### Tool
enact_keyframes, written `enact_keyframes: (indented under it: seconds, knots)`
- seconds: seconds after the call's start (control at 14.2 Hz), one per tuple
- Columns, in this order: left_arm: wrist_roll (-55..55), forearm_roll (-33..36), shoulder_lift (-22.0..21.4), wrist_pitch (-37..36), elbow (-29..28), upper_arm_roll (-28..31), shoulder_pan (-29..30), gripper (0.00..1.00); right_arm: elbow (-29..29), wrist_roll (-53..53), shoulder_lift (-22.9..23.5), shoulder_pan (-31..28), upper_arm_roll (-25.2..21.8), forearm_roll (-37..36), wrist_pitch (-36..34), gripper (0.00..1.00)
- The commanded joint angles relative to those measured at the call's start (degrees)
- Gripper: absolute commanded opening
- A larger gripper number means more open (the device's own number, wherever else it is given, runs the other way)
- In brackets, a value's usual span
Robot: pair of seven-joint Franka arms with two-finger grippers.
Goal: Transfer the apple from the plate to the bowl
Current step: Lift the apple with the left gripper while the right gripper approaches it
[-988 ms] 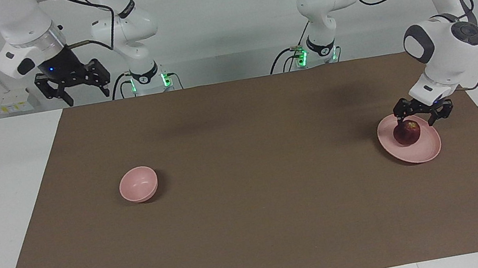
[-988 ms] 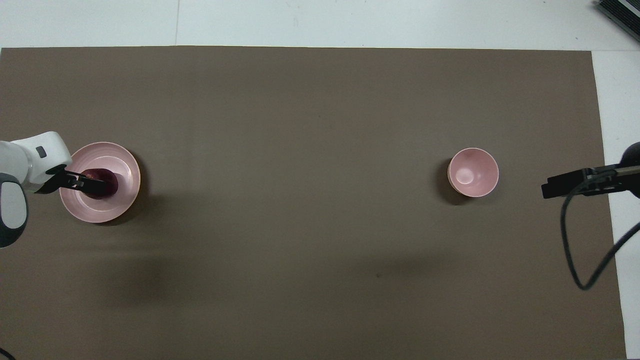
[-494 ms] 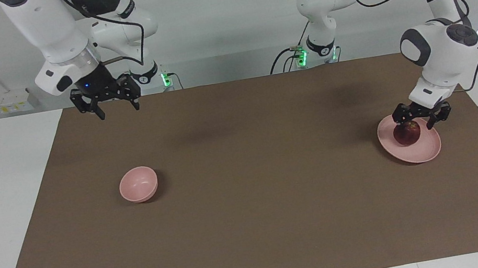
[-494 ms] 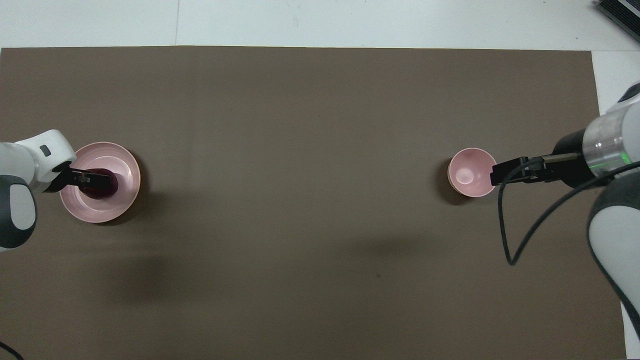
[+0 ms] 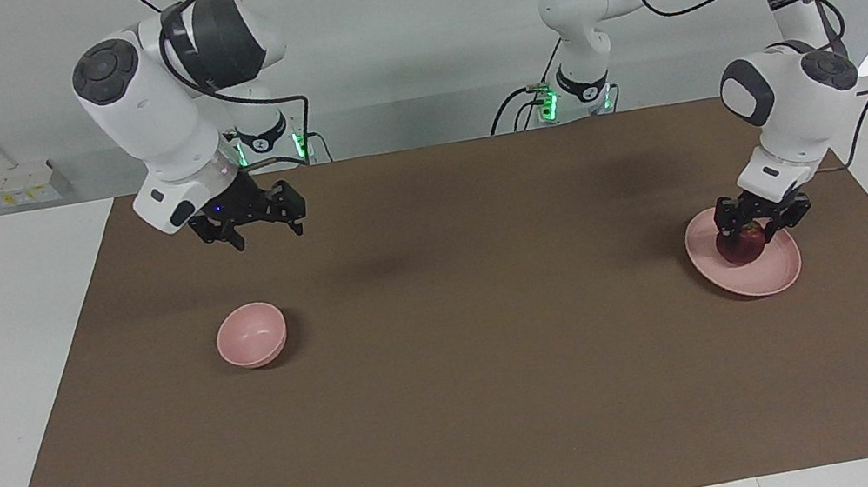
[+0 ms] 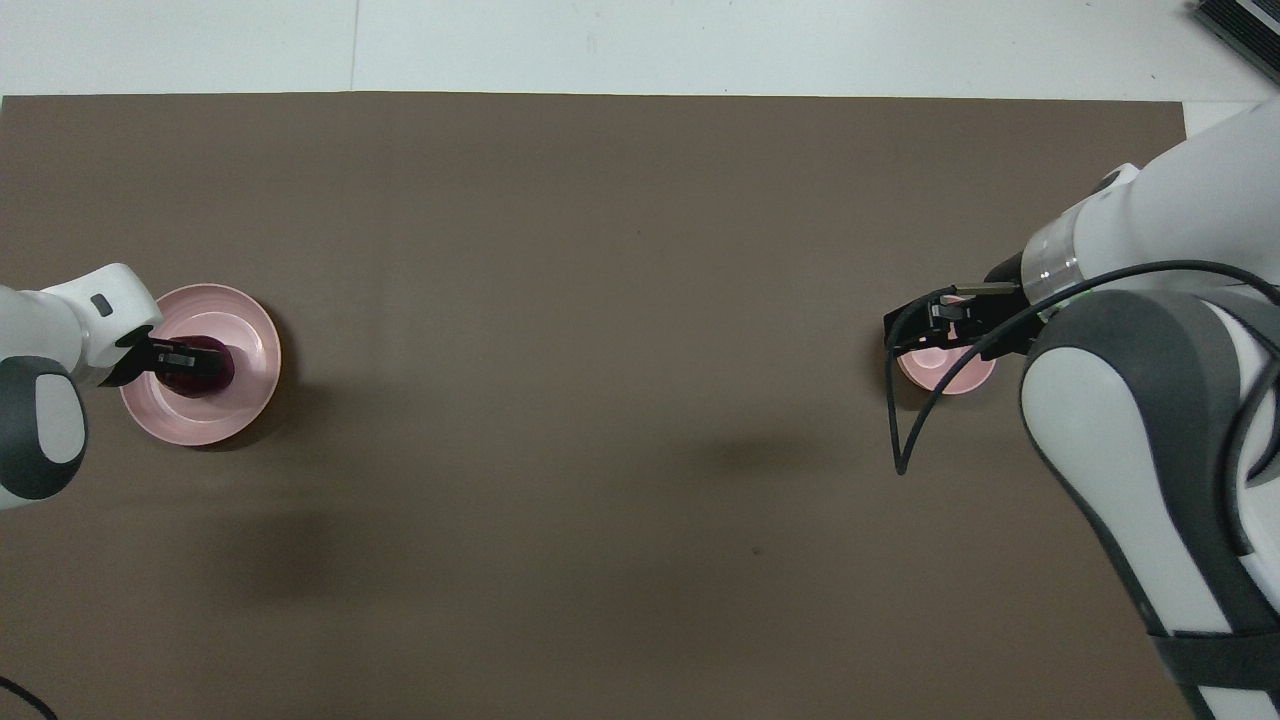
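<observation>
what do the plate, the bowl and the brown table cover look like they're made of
Plate: probably matte plastic or melamine; even pale pink, with only a soft sheen.
Bowl: apparently the same material; matching pink, with a dull highlight inside.
Table cover: looks like paper or thin card; flat brown, no gloss, faint fold lines in the overhead view.

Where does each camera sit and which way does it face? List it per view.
Facing view: high across the table, looking at both robots; whole arms and bases show, left gripper closing on the apple on the plate.
Overhead view: above the robots' end, looking steeply down; wrists, part of the right arm, the left gripper at the apple and the right gripper over the bowl show.
Shared: brown mat, plate, bowl, apple, both grippers, turned half around.
</observation>
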Motion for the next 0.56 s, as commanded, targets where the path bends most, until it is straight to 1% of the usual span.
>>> enact_keyframes:
  seconds: [0.0, 0.07, 0.21, 0.28, 0.49]
  knots:
    - [-0.31, -1.01, -1.83, -0.76, 0.30, 0.18, -0.60, 0.00, -1.60, 4.02, -0.59, 0.84, 0.03, 3.14, 0.91, 1.00]
    - [-0.49, -1.01, -3.49, -2.59, 1.00, 0.01, -0.69, 0.00, -2.04, 5.07, -0.41, 1.02, 0.03, 3.75, 1.00, 1.00]
    - [-2.32, -1.10, -6.30, -11.35, 4.50, -0.08, -2.44, 0.00, -2.75, 7.79, -0.41, 2.68, 0.03, 4.81, 2.92, 1.00]
    - [-3.99, -1.36, -6.75, -15.23, 6.43, -0.43, -3.76, 0.00, -2.84, 10.42, -0.41, 3.12, 0.03, 6.12, 3.19, 1.00]
    - [-13.46, -2.50, -7.46, -18.68, 11.01, -0.61, -9.81, 0.00, -2.84, 20.17, -0.32, 3.48, 0.03, 14.81, 3.19, 1.00]
